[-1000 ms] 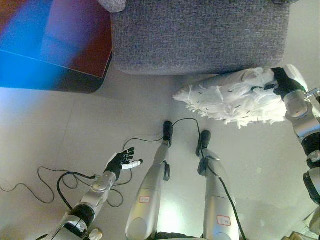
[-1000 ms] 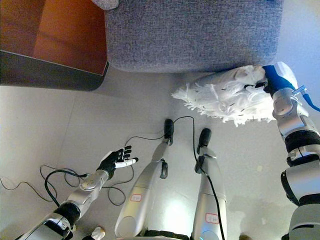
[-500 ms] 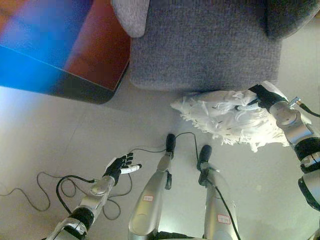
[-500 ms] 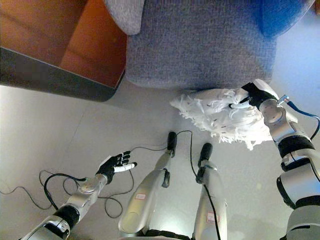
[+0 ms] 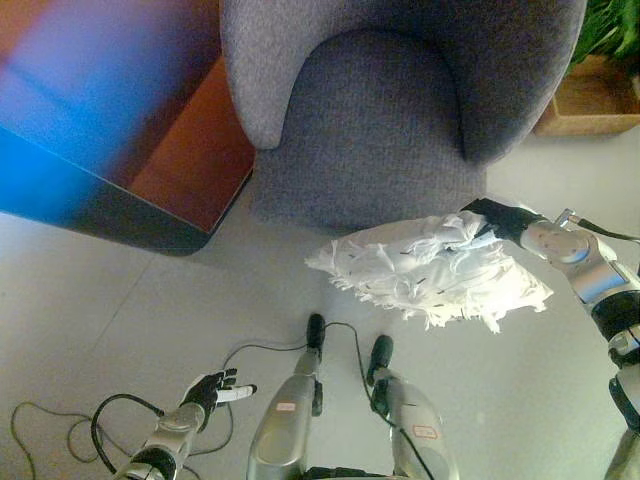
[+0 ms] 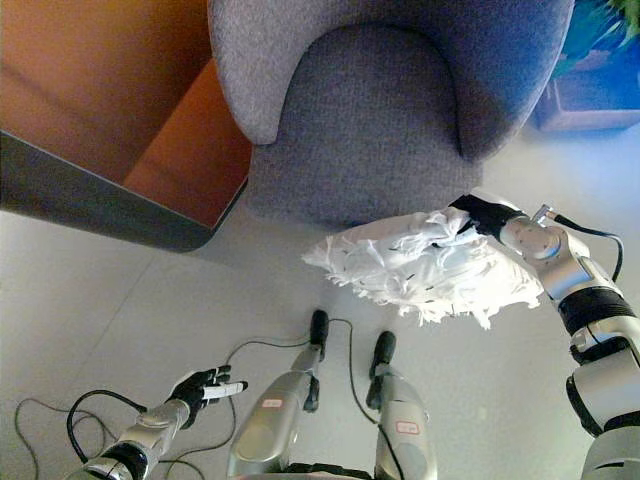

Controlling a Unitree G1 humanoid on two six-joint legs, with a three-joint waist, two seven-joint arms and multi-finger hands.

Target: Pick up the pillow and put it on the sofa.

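Pillow (image 5: 430, 275): white and shaggy, held in the air just in front of the sofa's seat edge, above the floor.
Long axis: runs across the view, from its free left end to the gripped right end; it hangs roughly level, left end drooping slightly.
Handling: looks light, soft and floppy; the loose fringe gives plenty to catch on, so it should not slip easily. A hold on one edge lets the far end sag; a grip nearer the middle would likely carry it flatter.
Right hand (image 5: 495, 218): fingers clenched on the pillow's upper right edge.
Left hand (image 5: 210, 388): low at the lower left, fingers relaxed and spread, holding nothing.
Sofa (image 5: 370, 110): grey fabric, rounded back, seat bare, directly beyond the pillow.
Table (image 6: 170, 150): reddish-brown top, left of the sofa.
Planter (image 5: 590, 90): wooden box with green leaves, upper right.
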